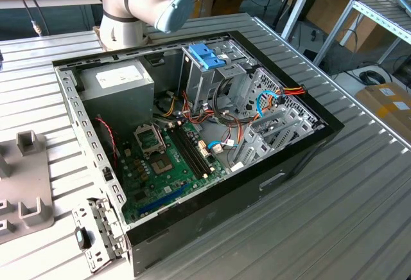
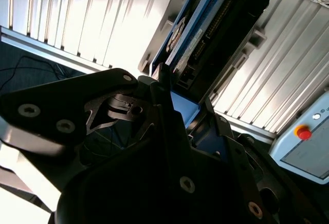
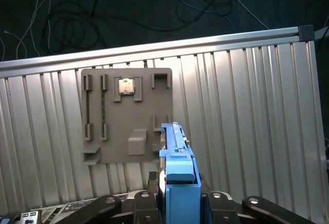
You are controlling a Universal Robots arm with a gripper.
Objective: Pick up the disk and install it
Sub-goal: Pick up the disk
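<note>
Gripping the disk (image 3: 178, 175) on edge, hand (image 3: 179, 206) closed around it, long axis pointing outward

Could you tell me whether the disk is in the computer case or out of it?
Out: the gripper holds the disk over the ribbed table.

Robotics workshop: ribbed metal workbench (image 1: 359, 196), open computer case (image 1: 257, 190), robot arm (image 1: 144, 0), metal rack (image 1: 385, 17), loose floor cables (image 1: 371, 76).
</note>
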